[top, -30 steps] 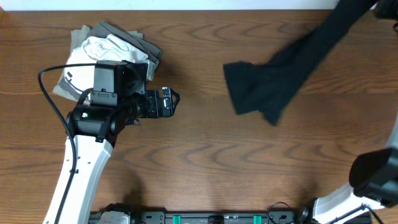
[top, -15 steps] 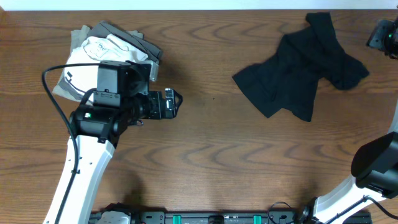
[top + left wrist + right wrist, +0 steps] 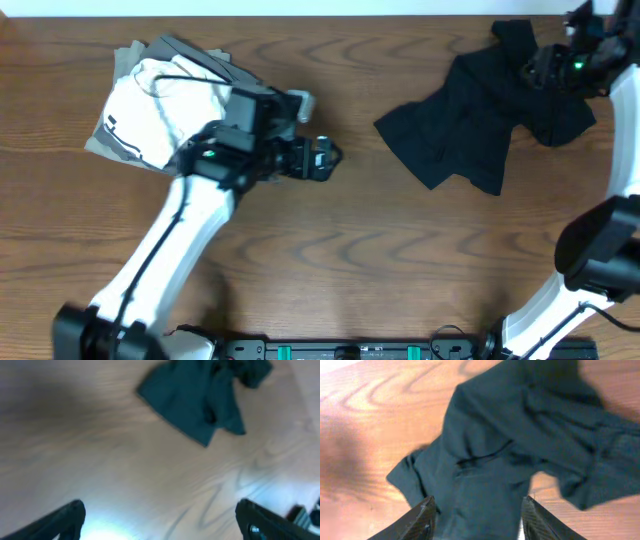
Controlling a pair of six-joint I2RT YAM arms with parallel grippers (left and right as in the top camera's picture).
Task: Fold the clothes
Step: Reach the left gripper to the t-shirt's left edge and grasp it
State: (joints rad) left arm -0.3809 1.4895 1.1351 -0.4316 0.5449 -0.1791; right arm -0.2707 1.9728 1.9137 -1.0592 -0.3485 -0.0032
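Observation:
The clothes, a black shirt [image 3: 470, 120], lie crumpled on the wooden table at the back right. The same dark heap shows in the left wrist view [image 3: 200, 395] and the right wrist view [image 3: 520, 435]. My right gripper [image 3: 540, 65] hovers over the shirt's upper right part. Its jaws stand open [image 3: 477, 522] with cloth below them and nothing pinched. My left gripper [image 3: 325, 160] is wide open [image 3: 160, 527] over bare wood near the table's middle, well left of the shirt.
A pile of folded white and grey garments [image 3: 160, 100] sits at the back left, partly under the left arm. The table's back edge [image 3: 320, 14] runs just behind the shirt and the pile.
The right gripper opened and let the shirt drop into a heap, then came down over it. The left arm swung right, toward the middle of the table.

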